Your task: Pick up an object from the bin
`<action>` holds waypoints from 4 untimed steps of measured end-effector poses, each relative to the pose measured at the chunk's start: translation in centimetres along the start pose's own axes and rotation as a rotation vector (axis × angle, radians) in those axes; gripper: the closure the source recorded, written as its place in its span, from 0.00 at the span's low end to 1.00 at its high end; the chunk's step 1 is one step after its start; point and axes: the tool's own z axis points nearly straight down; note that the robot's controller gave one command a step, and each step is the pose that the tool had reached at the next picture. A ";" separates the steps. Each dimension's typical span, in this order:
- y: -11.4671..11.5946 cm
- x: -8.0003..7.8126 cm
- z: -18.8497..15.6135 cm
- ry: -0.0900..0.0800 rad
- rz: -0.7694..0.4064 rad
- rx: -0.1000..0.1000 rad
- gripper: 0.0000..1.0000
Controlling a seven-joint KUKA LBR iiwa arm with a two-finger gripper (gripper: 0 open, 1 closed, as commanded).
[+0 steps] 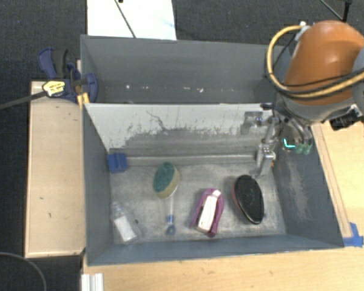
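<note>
1. Camera view: the gripper [265,160] is hanging at 2 o'clock over the bin [170,71] floor, close to the back wall and the right-hand slope.
2. Whether it is spread or pressed together I cannot tell, since its tip is blending into the grey metal behind it.
3. The orange cover [324,53] on the wrist, ringed with cables [278,65], is sitting at 1 o'clock from the gripper, over the bin's right rim.
4. A black oval brush [249,199] is lying at 4 o'clock on the floor. It is the thing nearest the gripper, near it at about 7 o'clock.
5. A purple-and-white pack [208,211] is lying tilted just beside the brush, at its 9 o'clock.
6. A green-and-yellow sponge [165,179] is resting near the floor's middle, at 10 o'clock from the pack.
7. A clear stick [170,218] with a blue tip is lying at 6 o'clock from the sponge.
8. A clear bottle [122,226] is lying at 7 o'clock on the floor, and a blue block [116,162] is sitting at 10 o'clock against the left wall.
</note>
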 end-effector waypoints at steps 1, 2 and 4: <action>-5.0 4.7 9.6 0.002 0.148 0.001 0.00; -4.3 3.4 17.1 -0.002 0.488 -0.004 0.00; -6.1 3.6 1.7 -0.014 0.475 -0.001 1.00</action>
